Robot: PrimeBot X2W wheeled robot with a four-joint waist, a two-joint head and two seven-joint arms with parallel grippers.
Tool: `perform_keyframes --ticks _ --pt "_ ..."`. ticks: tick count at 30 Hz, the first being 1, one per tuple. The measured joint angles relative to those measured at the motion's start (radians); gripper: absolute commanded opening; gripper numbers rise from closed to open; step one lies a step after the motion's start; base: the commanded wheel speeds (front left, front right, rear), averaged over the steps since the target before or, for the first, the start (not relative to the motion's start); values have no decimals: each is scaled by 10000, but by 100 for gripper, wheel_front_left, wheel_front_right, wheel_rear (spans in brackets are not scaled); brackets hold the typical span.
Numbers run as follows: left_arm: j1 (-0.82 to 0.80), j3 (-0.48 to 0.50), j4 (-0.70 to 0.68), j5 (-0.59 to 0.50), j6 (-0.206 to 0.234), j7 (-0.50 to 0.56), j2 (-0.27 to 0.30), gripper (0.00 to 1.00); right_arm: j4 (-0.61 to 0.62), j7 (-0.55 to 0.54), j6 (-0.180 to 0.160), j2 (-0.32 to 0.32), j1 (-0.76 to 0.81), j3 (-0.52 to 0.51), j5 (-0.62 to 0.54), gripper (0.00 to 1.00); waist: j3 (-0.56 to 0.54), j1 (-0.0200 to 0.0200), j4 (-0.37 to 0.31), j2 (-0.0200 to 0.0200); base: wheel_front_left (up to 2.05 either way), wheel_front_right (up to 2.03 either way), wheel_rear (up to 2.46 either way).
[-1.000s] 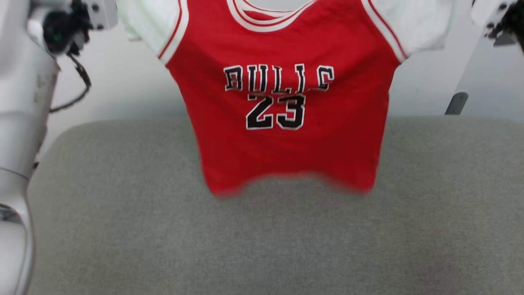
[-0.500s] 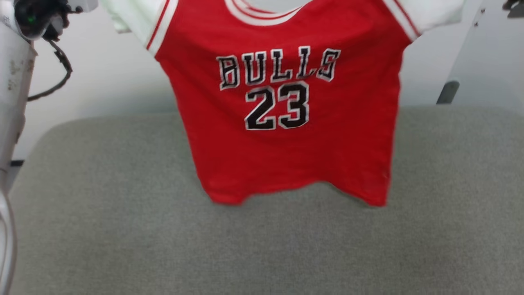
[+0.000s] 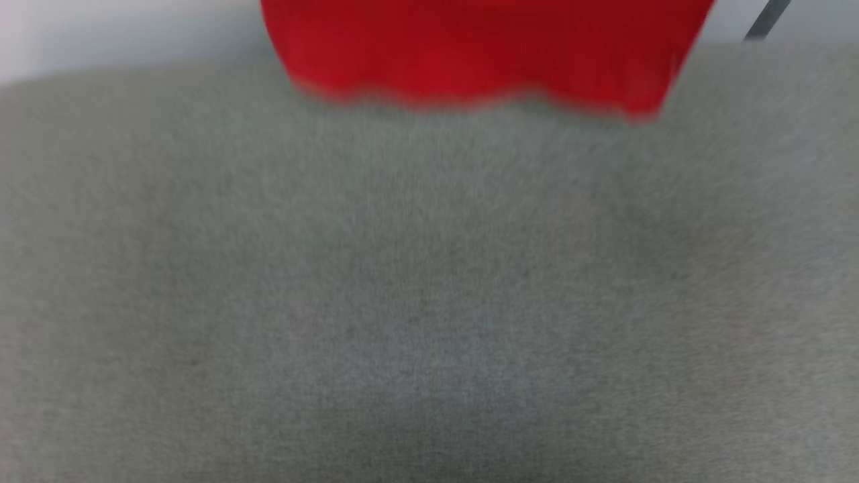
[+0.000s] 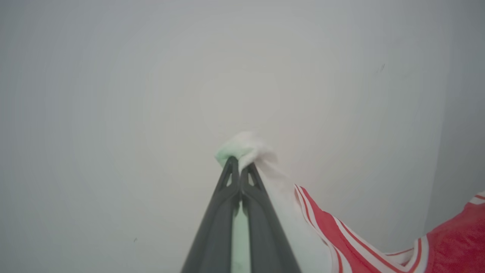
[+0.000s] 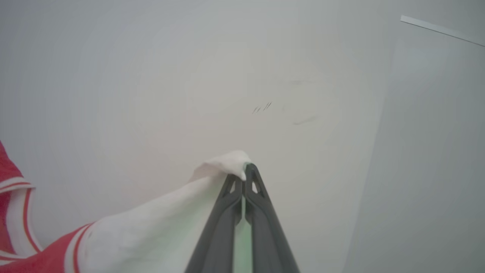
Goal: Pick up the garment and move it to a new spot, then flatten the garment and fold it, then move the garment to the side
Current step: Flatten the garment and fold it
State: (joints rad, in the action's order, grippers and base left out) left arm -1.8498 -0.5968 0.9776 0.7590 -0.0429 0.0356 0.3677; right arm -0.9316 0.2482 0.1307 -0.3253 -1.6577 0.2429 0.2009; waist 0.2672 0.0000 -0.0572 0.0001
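Grey fabric surface (image 3: 429, 302) lies below the garment (image 3: 470, 54), pale wall (image 3: 100, 27) beyond.

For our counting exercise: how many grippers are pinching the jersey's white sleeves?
2. The left gripper pinches one sleeve of the jersey; the right gripper pinches the other sleeve.

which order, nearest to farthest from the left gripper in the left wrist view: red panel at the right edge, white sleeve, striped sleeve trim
1. white sleeve, bunched at the tips of the left gripper, jaws shut on it.
2. striped sleeve trim, just lower right of the tips.
3. red panel, far off at the lower right edge.
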Motion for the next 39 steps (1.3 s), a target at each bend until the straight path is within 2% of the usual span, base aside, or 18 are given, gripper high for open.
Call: perform_keyframes --ticks 4,8,11,17,20,22,24,27,31,34,39 --pt "-923 215 -23 56 -288 -995 -209 0 834 128 2 -347 -761 -437 -1377 0 1031 0 85 0 0 0 0" --pt "-1098 531 73 297 -562 -2105 -178 0 2056 130 2 -485 -666 -706 -2470 0 2091 0 228 0 0 0 0" --pt "-842 554 322 391 -704 -2520 -194 0 2201 130 2 -451 -174 -844 -2869 0 2853 0 362 0 0 0 0" --pt "388 324 991 437 -809 -2840 -445 0 1580 128 6 -167 1117 -867 -2627 0 3989 0 719 0 0 0 0" --pt "971 107 1147 577 -838 -2849 -688 0 1373 127 6 -217 1639 -727 -2048 0 4183 0 1000 0 0 0 0" --pt "1306 -192 943 702 -849 -2715 -677 0 1325 127 6 -228 1879 -713 -1344 0 4184 1 1147 0 0 0 0" --pt "1755 -454 596 1037 -849 -2443 -568 0 1582 127 6 -529 2197 -295 -1076 0 4057 0 1238 0 0 0 0" --pt "2568 -842 -178 1662 -851 -2013 -270 0 2161 128 6 -1062 3022 249 -178 0 3737 0 1373 0 0 0 0" --pt "4120 -1567 -1494 2487 -851 -1547 527 0 3189 127 6 -1810 4906 936 1181 0 3066 0 1550 0 0 0 0" --pt "5380 -2054 -2589 3080 -851 -1223 1298 0 4201 128 6 -2522 6479 1283 2000 0 2440 0 1628 -1 0 0 0" --pt "7938 -2790 -4393 3791 -859 -1051 2750 0 5858 128 6 -3212 9641 1271 2378 0 1341 0 1671 0 0 0 0"
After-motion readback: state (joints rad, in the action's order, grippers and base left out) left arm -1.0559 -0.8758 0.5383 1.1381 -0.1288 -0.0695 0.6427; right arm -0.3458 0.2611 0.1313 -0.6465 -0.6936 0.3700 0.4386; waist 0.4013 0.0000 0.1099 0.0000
